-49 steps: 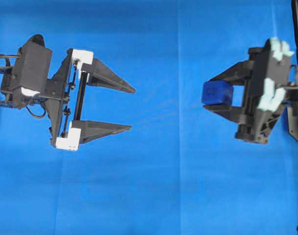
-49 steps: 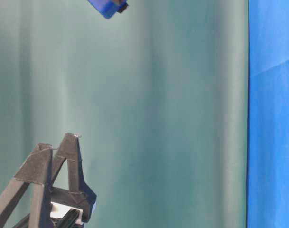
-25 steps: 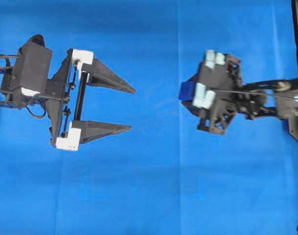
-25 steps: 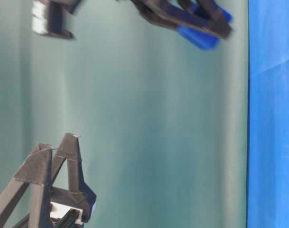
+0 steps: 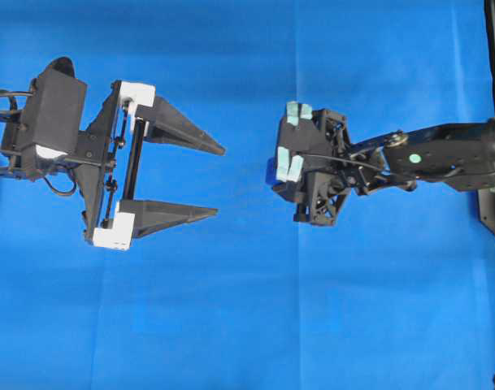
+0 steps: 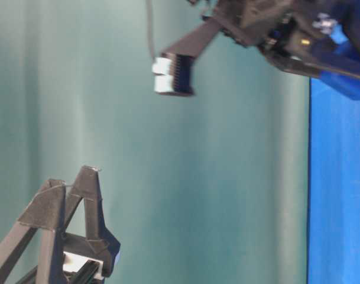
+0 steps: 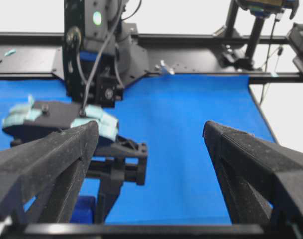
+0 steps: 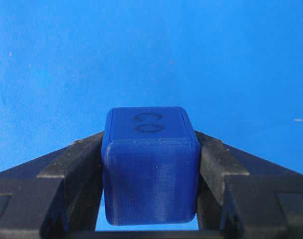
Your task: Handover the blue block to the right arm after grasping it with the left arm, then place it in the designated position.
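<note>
"C0" shows on the blue block (image 8: 150, 167) clamped in the right gripper (image 8: 150, 199) jaws above the blue-clothed table (image 5: 255, 325); left gripper (image 5: 214, 182) jaws gape.

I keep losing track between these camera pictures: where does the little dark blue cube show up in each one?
Overhead: the blue block is only a sliver at the left edge of the right gripper, mid-picture.
Table-level: upper right corner, under the black fingers.
Left wrist: bottom left, low beneath the right gripper.
Right wrist: centre, clamped between both fingers.
Shared landmark: the bright blue cloth.
</note>
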### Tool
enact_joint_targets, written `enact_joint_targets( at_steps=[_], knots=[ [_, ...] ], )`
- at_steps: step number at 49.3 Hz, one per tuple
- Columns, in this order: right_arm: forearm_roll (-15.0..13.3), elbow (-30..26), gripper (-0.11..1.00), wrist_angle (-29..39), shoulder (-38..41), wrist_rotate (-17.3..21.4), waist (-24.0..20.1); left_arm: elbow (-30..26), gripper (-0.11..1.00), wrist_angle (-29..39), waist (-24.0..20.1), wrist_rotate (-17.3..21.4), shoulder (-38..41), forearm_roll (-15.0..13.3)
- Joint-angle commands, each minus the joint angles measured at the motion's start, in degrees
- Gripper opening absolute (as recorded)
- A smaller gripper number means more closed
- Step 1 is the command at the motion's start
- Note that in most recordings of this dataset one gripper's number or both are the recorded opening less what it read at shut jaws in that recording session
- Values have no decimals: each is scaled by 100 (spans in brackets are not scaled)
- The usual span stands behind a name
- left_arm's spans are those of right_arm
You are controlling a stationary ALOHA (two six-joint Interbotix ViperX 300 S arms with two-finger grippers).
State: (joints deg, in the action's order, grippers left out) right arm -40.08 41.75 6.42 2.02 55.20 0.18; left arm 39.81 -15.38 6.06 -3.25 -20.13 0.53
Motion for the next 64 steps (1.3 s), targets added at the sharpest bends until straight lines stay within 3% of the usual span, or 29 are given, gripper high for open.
enact_joint_targets(
  at_steps=[1,17,55,57,64],
  knots=[
    [-18,-114,41,-220,44,0,44,-79,92,-35,9,18,-105,9],
    [-26,-132,41,-352,360,-35,272,-79,92,-35,0,53,-105,18],
    [-149,-97,41,-677,360,-62,272,-79,92,-26,0,62,-105,18],
    [-149,-105,48,-668,360,-53,272,-79,92,-35,0,62,-105,18],
    [-141,-114,87,-668,369,-53,272,-79,92,-26,0,62,-105,18]
  ],
)
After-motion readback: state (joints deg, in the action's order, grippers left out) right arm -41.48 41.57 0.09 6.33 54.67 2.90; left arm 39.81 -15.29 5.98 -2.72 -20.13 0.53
